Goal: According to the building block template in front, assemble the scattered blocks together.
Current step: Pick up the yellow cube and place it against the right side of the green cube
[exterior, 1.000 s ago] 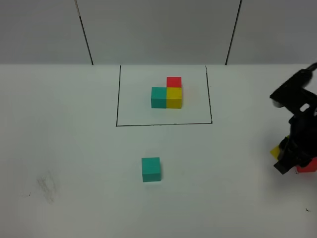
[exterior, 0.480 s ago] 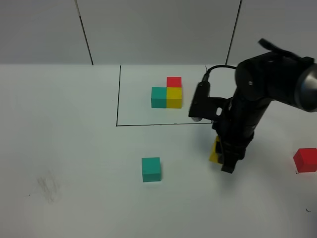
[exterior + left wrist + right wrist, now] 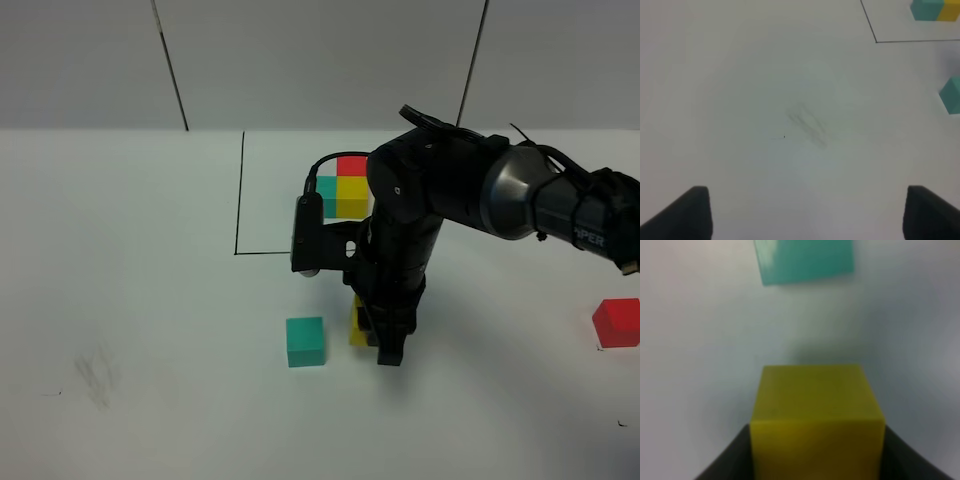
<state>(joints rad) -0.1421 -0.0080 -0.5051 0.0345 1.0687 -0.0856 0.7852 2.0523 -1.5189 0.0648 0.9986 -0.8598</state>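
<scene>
A matte yellow cube (image 3: 357, 325) is clamped in the right gripper (image 3: 378, 340), just beside the teal cube (image 3: 305, 341) near the middle of the white table (image 3: 150, 300). The red cube (image 3: 617, 322) is seen by the right edge, and the black-framed L-shaped template (image 3: 348, 196) toward the back edge. The jaws of the left gripper (image 3: 809, 214) are spread apart.

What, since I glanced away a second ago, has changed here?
The right gripper, shut on the yellow matte cube, carried it leftward from the right edge to beside the loose teal cube. The teal cube, loose red cube and black-framed cube template stayed put.
</scene>
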